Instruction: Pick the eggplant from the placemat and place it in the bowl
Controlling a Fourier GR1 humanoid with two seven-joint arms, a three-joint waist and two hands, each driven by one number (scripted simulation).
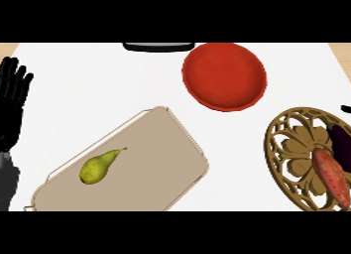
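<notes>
The dark purple eggplant (347, 147) lies on the round golden openwork placemat (284, 149) at the right edge, beside an orange-red sweet potato (332, 177). The red bowl (224, 75) stands at the back, right of centre, with nothing in it. Only a small black tip of my right hand (349, 110) shows at the right edge, just above the eggplant and apart from it. My left hand (6, 106) rests open at the far left, fingers up, far from the placemat.
A beige tray (152, 149) lies tilted in the middle front with a green-yellow pear (99, 167) on it. A black object (158, 46) sits at the counter's back edge. Bare white counter separates tray, bowl and placemat.
</notes>
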